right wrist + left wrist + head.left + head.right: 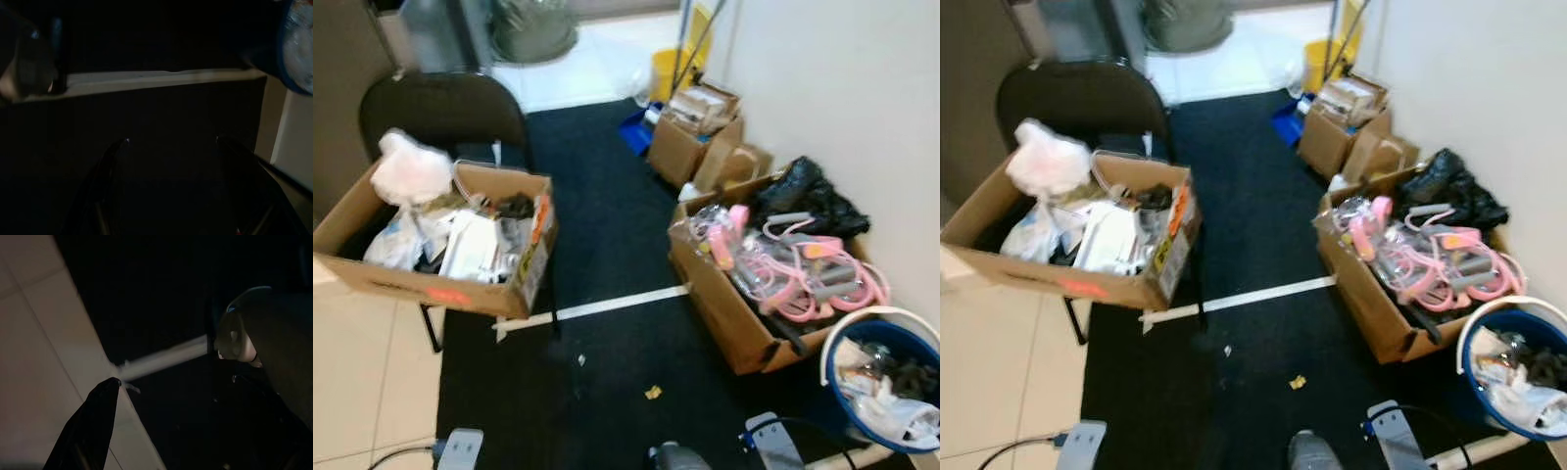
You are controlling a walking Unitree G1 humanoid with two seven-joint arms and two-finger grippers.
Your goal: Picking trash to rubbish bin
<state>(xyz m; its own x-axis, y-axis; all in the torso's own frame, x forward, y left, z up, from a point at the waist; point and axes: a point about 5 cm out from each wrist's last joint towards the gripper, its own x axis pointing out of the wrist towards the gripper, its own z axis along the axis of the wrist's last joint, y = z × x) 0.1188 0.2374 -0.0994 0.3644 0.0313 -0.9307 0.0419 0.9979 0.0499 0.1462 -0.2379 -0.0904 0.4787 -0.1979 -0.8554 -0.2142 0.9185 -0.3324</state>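
Trash scrap (653,393), small and yellowish, is lying on the dark carpet (607,235) near the robot, just nearer than the white tape line (607,306). Blue rubbish bin (862,338) is sitting at near right, holding crumpled waste. Cardboard box (524,284) of papers is resting on a black chair (440,108) at left. Right gripper (171,147) is hanging with fingers spread apart; left gripper (98,431): state cannot be told.

four cardboard boxes (440,284), one bin (862,338)
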